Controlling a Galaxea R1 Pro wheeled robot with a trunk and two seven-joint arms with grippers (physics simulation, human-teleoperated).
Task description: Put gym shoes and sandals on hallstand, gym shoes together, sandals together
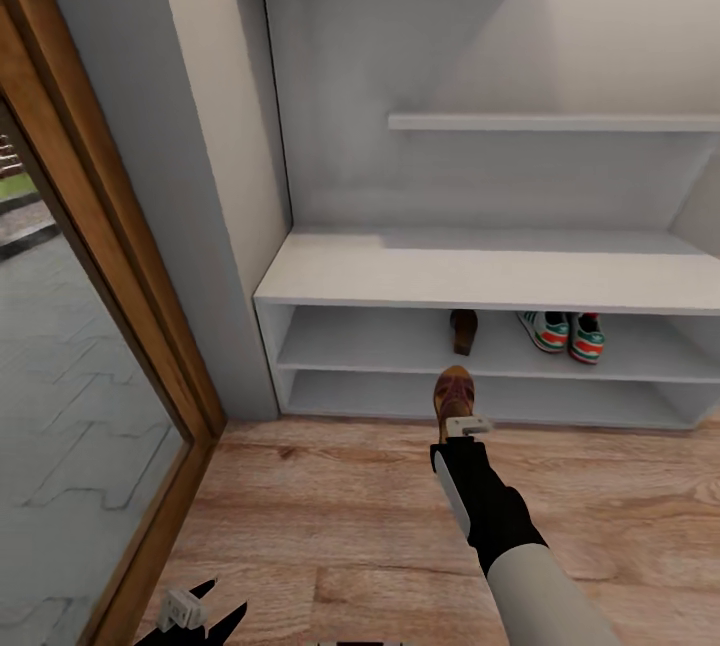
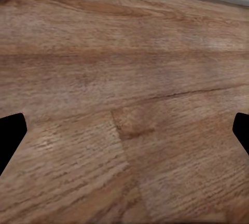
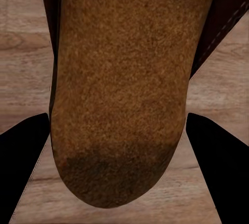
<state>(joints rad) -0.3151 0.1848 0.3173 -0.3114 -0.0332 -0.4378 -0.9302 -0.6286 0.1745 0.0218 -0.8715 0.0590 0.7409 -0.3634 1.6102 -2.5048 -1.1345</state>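
Note:
My right gripper [image 1: 461, 423] is shut on a brown sandal [image 1: 453, 392], held above the corridor floor [image 1: 330, 506] just in front of the hallstand [image 1: 480, 276]. In the right wrist view its tan footbed [image 3: 122, 89] lies between the dark fingers [image 3: 26, 156]. The other sandal [image 1: 463, 331] stands on the bench's middle tier. To its right on the same tier, the two gym shoes [image 1: 548, 330] [image 1: 587, 337] sit side by side. My left gripper [image 1: 200, 614] hangs low at the left, open, over bare wood planks [image 2: 124, 104], with its fingertips [image 2: 10, 135] wide apart.
A wood-framed glass door [image 1: 90, 346] runs along the left, meeting a grey wall panel [image 1: 215, 176] beside the rack. The bench top [image 1: 400, 271] and a higher shelf [image 1: 550, 122] are bare. Open floor lies on both sides of my right arm.

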